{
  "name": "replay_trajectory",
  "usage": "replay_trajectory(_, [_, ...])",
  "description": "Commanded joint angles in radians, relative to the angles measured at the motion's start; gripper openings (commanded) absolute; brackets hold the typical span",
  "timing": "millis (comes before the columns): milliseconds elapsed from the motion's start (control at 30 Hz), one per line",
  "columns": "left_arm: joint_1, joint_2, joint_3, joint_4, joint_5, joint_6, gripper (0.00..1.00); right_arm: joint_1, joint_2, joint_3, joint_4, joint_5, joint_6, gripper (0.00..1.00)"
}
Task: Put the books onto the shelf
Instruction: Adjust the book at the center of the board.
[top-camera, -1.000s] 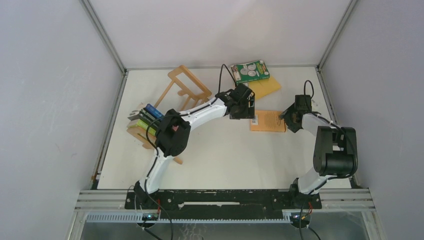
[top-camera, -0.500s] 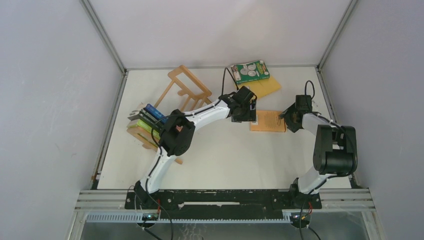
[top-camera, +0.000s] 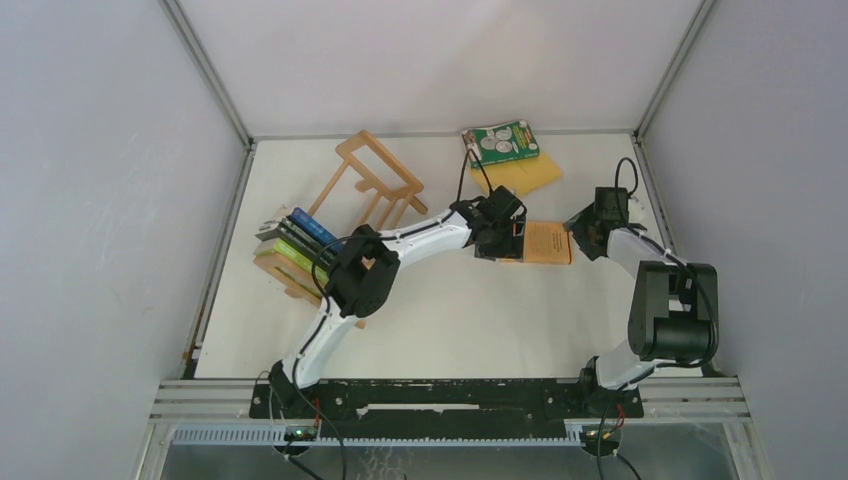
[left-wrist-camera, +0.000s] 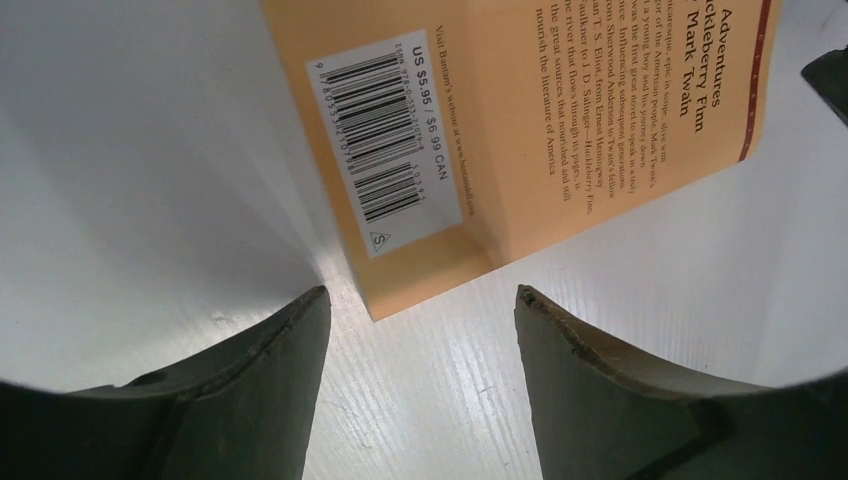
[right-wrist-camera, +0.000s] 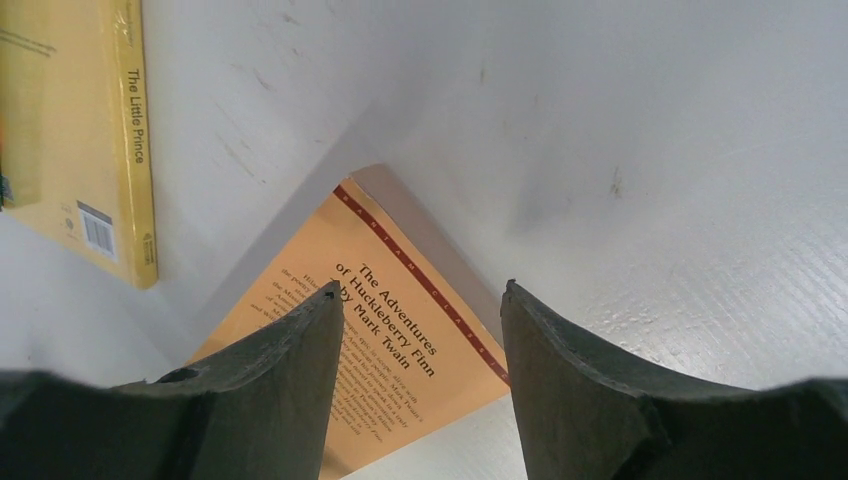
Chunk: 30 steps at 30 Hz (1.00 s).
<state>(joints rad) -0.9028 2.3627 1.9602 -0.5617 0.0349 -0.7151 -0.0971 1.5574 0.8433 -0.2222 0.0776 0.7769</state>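
Two open, empty tools, left tool (top-camera: 513, 243) and right tool (top-camera: 578, 233), flank the orange book (top-camera: 547, 242) lengthwise; it lies flat on white tabletop (top-camera: 450, 320)

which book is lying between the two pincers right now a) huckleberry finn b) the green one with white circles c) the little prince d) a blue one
A: the orange Huckleberry Finn book lies flat with the open left pincer at its barcode end and the open right pincer at its title end; both wrist views show that title on its cover.
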Motion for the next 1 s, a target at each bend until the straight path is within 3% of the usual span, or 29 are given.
replay_trajectory(0, [-0.011,0.007,0.021,0.021,0.036,0.008,0.72,-0.004,-0.063,-0.001,0.027,0.048,0.021,0.66])
replay_trajectory(667, [-0.006,-0.021,-0.003,0.012,-0.024,0.017,0.73,0.022,-0.027,0.000,0.060,0.036,-0.025,0.66])
replay_trajectory(967, [0.014,-0.131,-0.050,0.036,-0.125,0.030,0.76,0.067,-0.037,0.077,0.044,0.064,-0.065,0.66])
